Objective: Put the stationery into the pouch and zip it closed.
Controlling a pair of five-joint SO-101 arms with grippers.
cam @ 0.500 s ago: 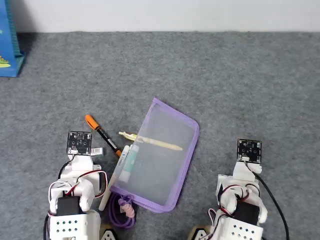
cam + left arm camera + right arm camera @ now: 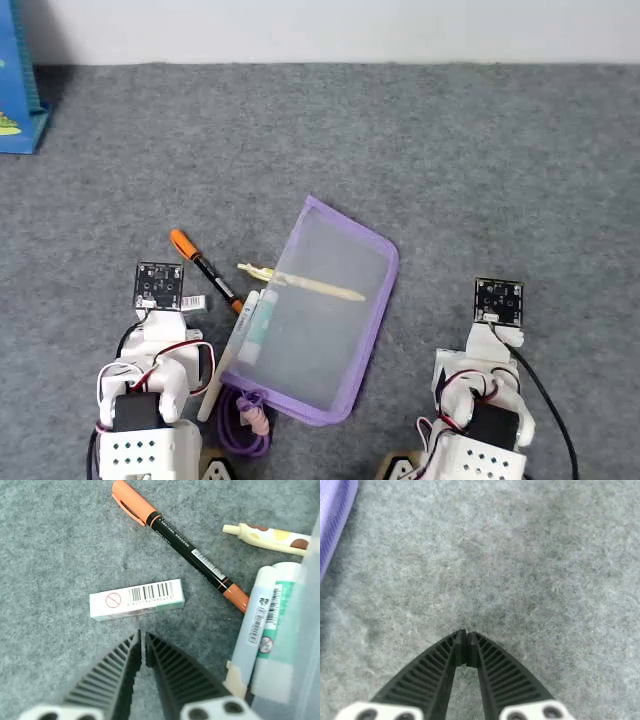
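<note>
A translucent pouch with purple trim lies between the two arms, with a cream pen lying partly beneath it. Beside its left edge lie an orange-and-black marker, a white glue stick and a small white box. In the left wrist view my left gripper is shut just short of the white box, with the marker, the cream pen and the glue stick beyond. My right gripper is shut over bare carpet, the pouch's purple edge off to one side.
A purple cord with a pink tag trails from the pouch's near corner. A blue box stands at the far left by the white wall. Grey carpet stretches open beyond the pouch and to its right.
</note>
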